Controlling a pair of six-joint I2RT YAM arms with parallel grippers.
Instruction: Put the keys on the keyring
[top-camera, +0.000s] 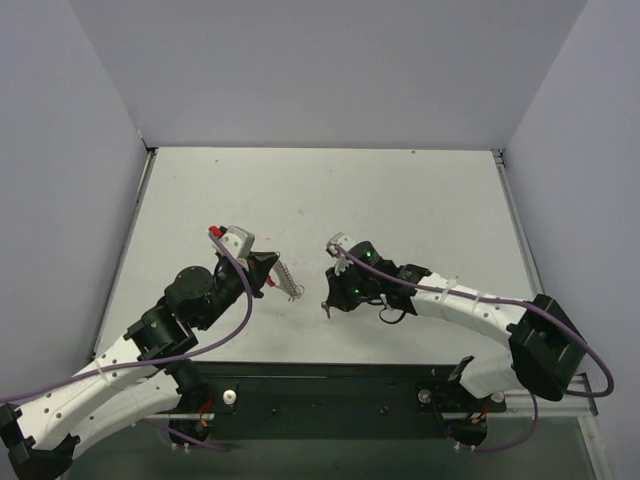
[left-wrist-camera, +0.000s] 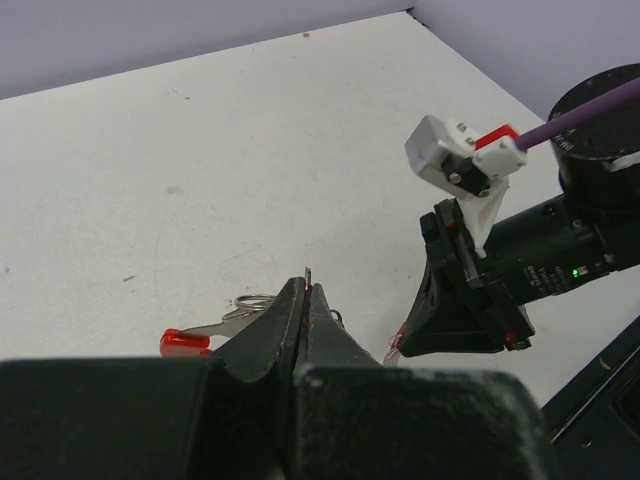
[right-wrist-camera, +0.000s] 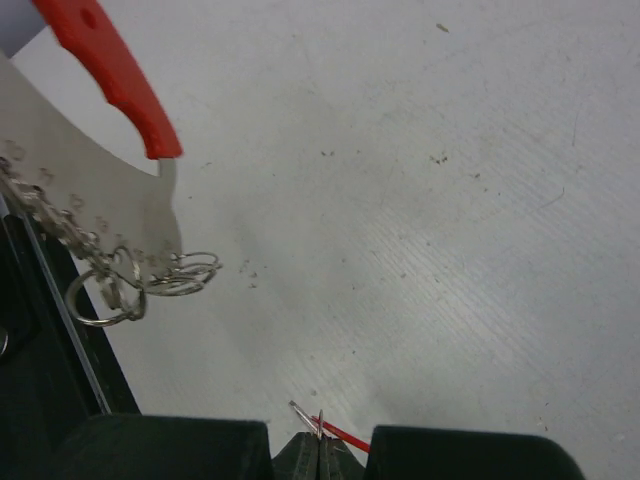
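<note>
My left gripper (top-camera: 268, 272) (left-wrist-camera: 306, 285) is shut on a thin metal edge of the bunch. From that bunch the red keyring (left-wrist-camera: 185, 343) (right-wrist-camera: 112, 72) sticks out sideways. The silver keys (top-camera: 288, 282) (right-wrist-camera: 50, 215) hang from it in a lacy row, with small wire rings (right-wrist-camera: 180, 272) (left-wrist-camera: 255, 300) at the end. My right gripper (top-camera: 330, 300) (right-wrist-camera: 320, 440) hovers a short way to the right of the bunch. It is shut on a thin silver key with a red strip (right-wrist-camera: 345, 435) (left-wrist-camera: 393, 346). The two grippers face each other without touching.
The white table (top-camera: 320, 200) is bounded by grey walls on three sides. A black base plate (top-camera: 330, 385) runs along the near edge behind both arms. The right wrist's white camera block (left-wrist-camera: 445, 155) and purple cable are close to the left gripper.
</note>
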